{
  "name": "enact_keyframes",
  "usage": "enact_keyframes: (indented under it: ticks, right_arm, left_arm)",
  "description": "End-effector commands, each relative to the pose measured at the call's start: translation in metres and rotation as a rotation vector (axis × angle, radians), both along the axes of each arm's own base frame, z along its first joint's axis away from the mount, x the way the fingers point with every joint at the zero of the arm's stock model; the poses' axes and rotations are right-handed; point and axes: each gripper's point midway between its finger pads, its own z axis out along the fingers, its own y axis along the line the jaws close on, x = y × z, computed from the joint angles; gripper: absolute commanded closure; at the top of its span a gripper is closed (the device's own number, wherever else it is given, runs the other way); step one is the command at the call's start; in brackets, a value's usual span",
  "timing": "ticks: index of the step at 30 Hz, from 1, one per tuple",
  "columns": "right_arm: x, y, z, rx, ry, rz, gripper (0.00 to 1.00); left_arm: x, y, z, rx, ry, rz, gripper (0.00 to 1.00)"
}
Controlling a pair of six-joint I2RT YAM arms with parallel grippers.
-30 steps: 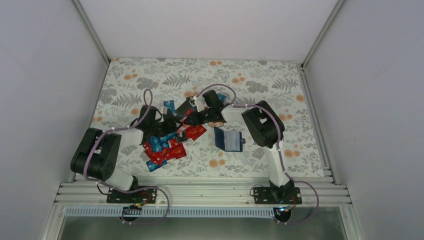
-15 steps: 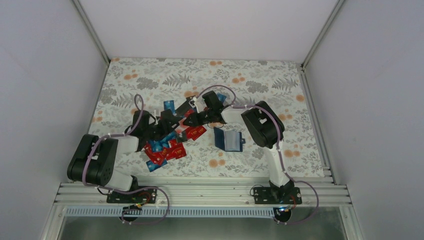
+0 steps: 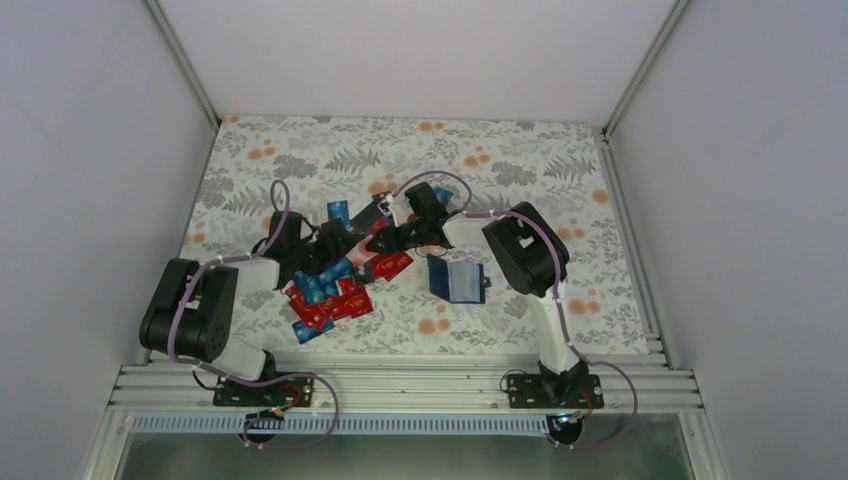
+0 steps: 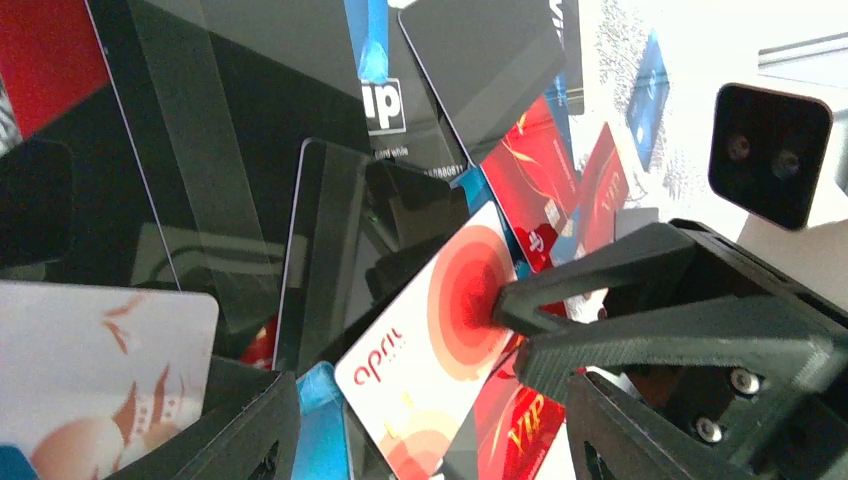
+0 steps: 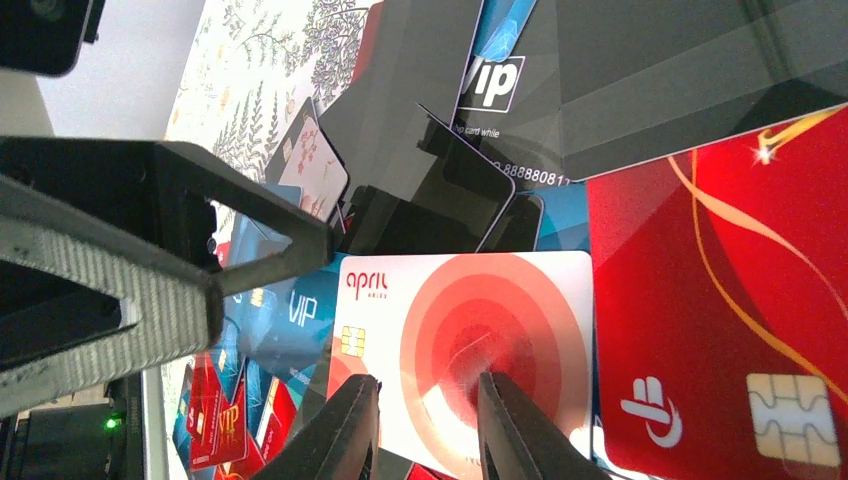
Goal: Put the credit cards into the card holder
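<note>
Right wrist view: right gripper (image 5: 425, 425) narrowly parted, tips touching red-ringed white card (image 5: 470, 320).

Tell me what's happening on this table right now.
A heap of red, blue and black plastic credit cards lies on the floral table, and both hands are down in it. The right hand, fingers slightly apart, has its tips on a white card with red rings. The left hand is open right next to that card. The navy folding card holder lies open to the right, apart from both hands.
</note>
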Motion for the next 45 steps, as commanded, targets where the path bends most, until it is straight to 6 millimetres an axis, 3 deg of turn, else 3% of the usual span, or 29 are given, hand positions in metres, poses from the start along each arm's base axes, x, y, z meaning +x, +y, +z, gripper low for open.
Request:
enact_keyframes:
  ticks: [1, 17, 32, 38, 45]
  right_arm:
    - [-0.048, -0.030, -0.071, -0.226, 0.196, -0.004, 0.72]
    - [-0.047, -0.030, -0.074, -0.226, 0.201, -0.006, 0.72]
    - [-0.048, -0.030, -0.078, -0.231, 0.210, -0.010, 0.72]
    - [-0.049, -0.031, -0.080, -0.231, 0.217, -0.012, 0.72]
    - [-0.054, -0.035, -0.082, -0.236, 0.219, -0.014, 0.72]
  left_arm:
    - [0.009, 0.010, -0.010, 0.084, 0.014, 0.013, 0.32]
    - [0.003, -0.010, -0.025, 0.053, 0.054, -0.101, 0.32]
    - [-0.016, -0.012, -0.030, 0.088, 0.092, -0.174, 0.32]
    - [-0.015, -0.020, -0.020, 0.033, 0.075, -0.192, 0.32]
    - [-0.011, -0.032, 0.008, -0.070, 0.023, -0.209, 0.32]
